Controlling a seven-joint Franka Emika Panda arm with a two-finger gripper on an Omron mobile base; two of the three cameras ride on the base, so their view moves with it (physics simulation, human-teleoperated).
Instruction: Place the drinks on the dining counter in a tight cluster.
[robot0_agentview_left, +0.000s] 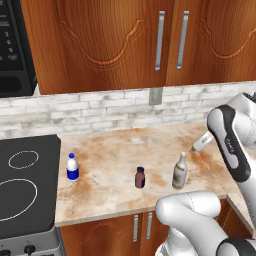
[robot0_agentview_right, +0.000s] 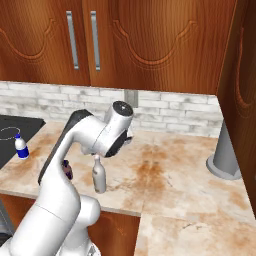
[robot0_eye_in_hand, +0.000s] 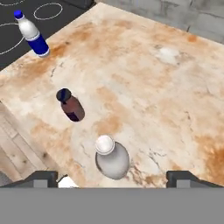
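Observation:
Three drinks stand upright and apart on a brick-backed worktop (robot0_agentview_left: 125, 145) with a stove. The clear bottle with blue label (robot0_agentview_left: 73, 167) (robot0_agentview_right: 20, 147) (robot0_eye_in_hand: 33, 35) is nearest the stove. A short dark-brown bottle (robot0_agentview_left: 140, 177) (robot0_eye_in_hand: 71, 105) stands mid-counter near the front edge, partly behind my arm in the right base view. The grey-beige glass bottle (robot0_agentview_left: 180, 171) (robot0_agentview_right: 99, 174) (robot0_eye_in_hand: 111, 158) is to its right. My gripper (robot0_eye_in_hand: 113, 178) hovers to the right of this bottle, open wide, with nothing between its fingers. The dining counter is out of view.
A black stove (robot0_agentview_left: 25, 185) borders the worktop on the left, with a microwave (robot0_agentview_left: 15, 45) above it. Wooden wall cabinets (robot0_agentview_left: 125, 40) hang over the brick backsplash. A grey cylindrical base (robot0_agentview_right: 225, 155) stands at the right end by a tall wooden panel.

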